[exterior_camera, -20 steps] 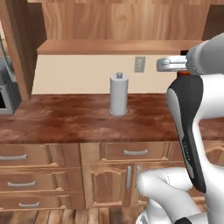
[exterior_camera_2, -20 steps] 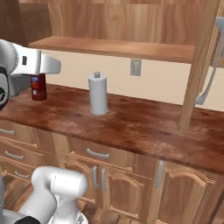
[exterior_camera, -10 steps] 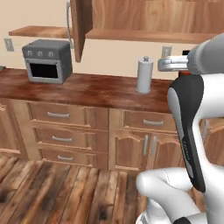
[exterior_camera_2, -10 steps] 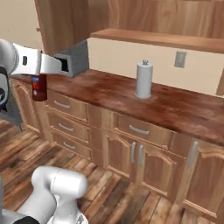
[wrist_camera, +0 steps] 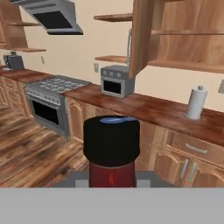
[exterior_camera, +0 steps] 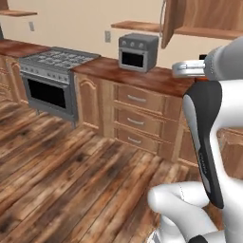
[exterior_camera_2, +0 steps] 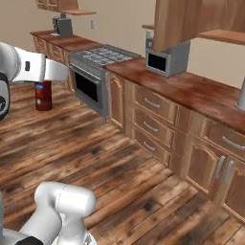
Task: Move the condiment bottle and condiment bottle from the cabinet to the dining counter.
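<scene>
A small dark-brown condiment bottle (exterior_camera_2: 43, 95) with a red label hangs in the air over the wooden floor, at the left of the right base view. My gripper (exterior_camera_2: 44, 83) is shut on its top. The hand view shows the same bottle (wrist_camera: 111, 151) close up, its black cap front and centre. The cabinet (wrist_camera: 141, 35) hangs on the far wall with its door swung open and a plain shelf (wrist_camera: 183, 65) beside it. In the left base view my hand (exterior_camera: 189, 69) reaches left from the arm. The dining counter is out of view.
A stove (exterior_camera_2: 93, 60) and a grey toaster oven (exterior_camera_2: 165, 60) stand along the wall-side worktop (exterior_camera_2: 201, 93), with drawers below. A grey cylinder holder (wrist_camera: 194, 103) sits further right on it. Open wooden floor (exterior_camera: 71, 171) spreads between me and the units.
The whole picture has swung: the base has turned and backed off from the worktop, bringing the stove and floor into view. The bottle has stayed in my gripper.
</scene>
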